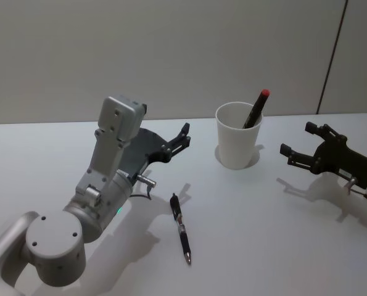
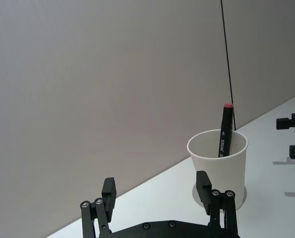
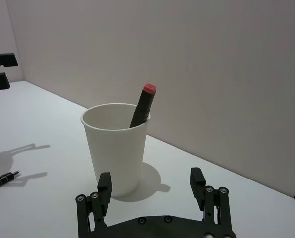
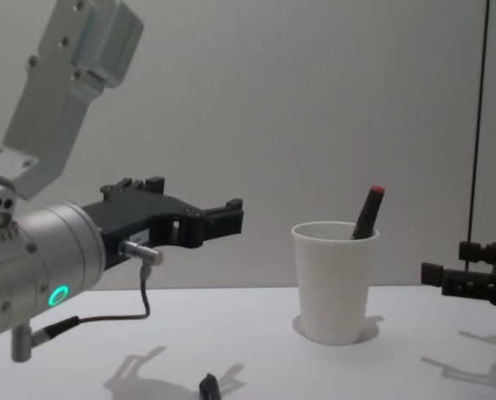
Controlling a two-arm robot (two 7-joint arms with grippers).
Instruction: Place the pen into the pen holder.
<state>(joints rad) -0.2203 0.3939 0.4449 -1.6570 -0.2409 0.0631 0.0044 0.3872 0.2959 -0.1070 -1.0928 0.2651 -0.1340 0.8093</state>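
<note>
A black pen (image 1: 181, 227) lies flat on the white table, in front of and left of the pen holder (image 1: 239, 137); its ends show in two other views (image 3: 1, 180) (image 4: 208, 386). The pen holder is a white paper cup (image 2: 218, 166) (image 3: 116, 148) (image 4: 335, 283) with a red-capped black marker (image 1: 257, 108) leaning inside. My left gripper (image 1: 182, 139) (image 2: 157, 193) (image 4: 235, 217) hovers open above the table, left of the cup and beyond the pen. On the cup's right, my right gripper (image 1: 297, 139) (image 3: 150, 187) (image 4: 446, 262) is open and faces it.
The white table (image 1: 263, 234) runs back to a plain grey wall. Both arms cast shadows on its surface. My left arm's large grey body (image 1: 97, 203) stands at the near left.
</note>
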